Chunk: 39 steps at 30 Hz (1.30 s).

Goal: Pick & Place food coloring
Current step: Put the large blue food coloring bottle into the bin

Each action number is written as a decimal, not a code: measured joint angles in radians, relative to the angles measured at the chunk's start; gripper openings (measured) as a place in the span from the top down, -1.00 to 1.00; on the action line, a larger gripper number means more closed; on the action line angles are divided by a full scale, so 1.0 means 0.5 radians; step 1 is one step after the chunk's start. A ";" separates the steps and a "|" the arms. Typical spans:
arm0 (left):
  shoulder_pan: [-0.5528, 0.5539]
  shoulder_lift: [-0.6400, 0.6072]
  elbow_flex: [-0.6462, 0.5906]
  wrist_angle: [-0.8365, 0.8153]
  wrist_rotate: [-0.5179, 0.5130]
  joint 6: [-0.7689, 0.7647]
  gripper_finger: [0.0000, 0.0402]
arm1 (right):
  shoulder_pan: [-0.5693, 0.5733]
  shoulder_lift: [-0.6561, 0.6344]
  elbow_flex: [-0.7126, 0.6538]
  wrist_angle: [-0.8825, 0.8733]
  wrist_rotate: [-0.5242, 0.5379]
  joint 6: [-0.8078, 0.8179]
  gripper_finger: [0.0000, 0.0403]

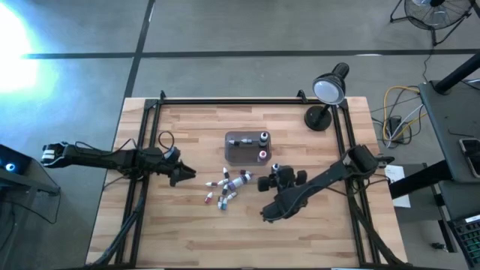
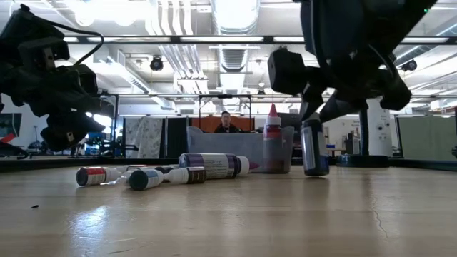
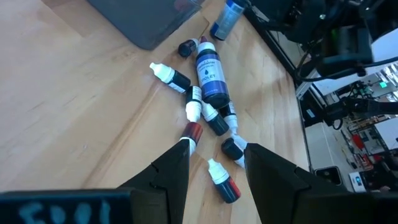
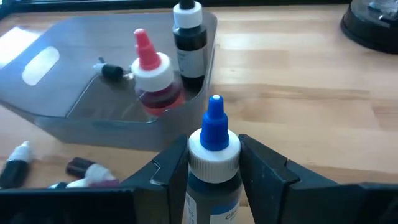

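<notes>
My right gripper (image 4: pixel 214 165) is clenched on a blue-capped food coloring bottle (image 4: pixel 214 146), held upright just beside the clear tray (image 4: pixel 56 112); a red bottle (image 4: pixel 152 78) and a dark bottle (image 4: pixel 189 37) already stand inside that tray; my left gripper (image 3: pixel 214 165) hovers released to the left of the loose bottles (image 3: pixel 208 93) lying on the bench (image 1: pixel 187 232) near the tray; I judge the carry under way, and next comes lifting over the tray wall.

A black desk lamp (image 1: pixel 328 91) stands at the far right of the wooden tabletop (image 1: pixel 195 232). A fan (image 1: pixel 433 11) and yellow cables (image 1: pixel 397 101) occupy the floor beyond.
</notes>
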 joint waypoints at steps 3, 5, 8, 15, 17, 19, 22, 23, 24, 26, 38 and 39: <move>0.001 0.000 0.000 0.000 0.001 -0.001 0.35 | 0.016 0.000 -0.028 0.002 0.035 0.003 0.37; 0.000 0.000 0.000 0.000 0.001 -0.001 0.35 | 0.024 0.000 -0.030 0.004 0.044 0.000 0.33; 0.000 0.000 0.000 -0.001 0.002 -0.001 0.35 | 0.037 0.000 -0.031 0.005 0.044 -0.010 0.28; 0.001 0.000 0.001 -0.001 0.002 -0.002 0.35 | 0.104 0.000 -0.031 0.021 -0.025 -0.012 0.15; 0.000 0.000 0.001 -0.001 0.002 -0.002 0.35 | 0.125 0.000 -0.024 0.022 -0.082 -0.016 0.11; 0.001 0.000 0.001 -0.001 0.002 -0.003 0.35 | 0.149 -0.002 -0.010 0.018 -0.124 -0.017 0.07; 0.000 0.000 0.001 0.000 0.003 -0.004 0.35 | 0.170 -0.002 0.038 -0.028 -0.131 -0.018 0.00; 0.000 0.000 0.001 0.000 0.004 -0.004 0.35 | 0.173 -0.004 0.058 -0.063 -0.132 -0.020 -0.02; 0.000 0.000 0.001 0.001 0.004 -0.004 0.35 | 0.175 -0.006 0.078 -0.083 -0.134 -0.034 -0.04; 0.001 0.000 0.001 0.002 0.010 -0.003 0.35 | 0.179 -0.008 0.119 -0.113 -0.136 -0.098 -0.10; 0.000 0.001 0.001 0.009 0.009 -0.067 0.35 | -0.070 -0.574 0.268 -0.279 -1.156 -0.147 -0.33; 0.001 0.001 0.001 0.010 0.010 -0.067 0.35 | -0.113 -0.643 0.268 -0.258 -1.225 -0.218 -0.33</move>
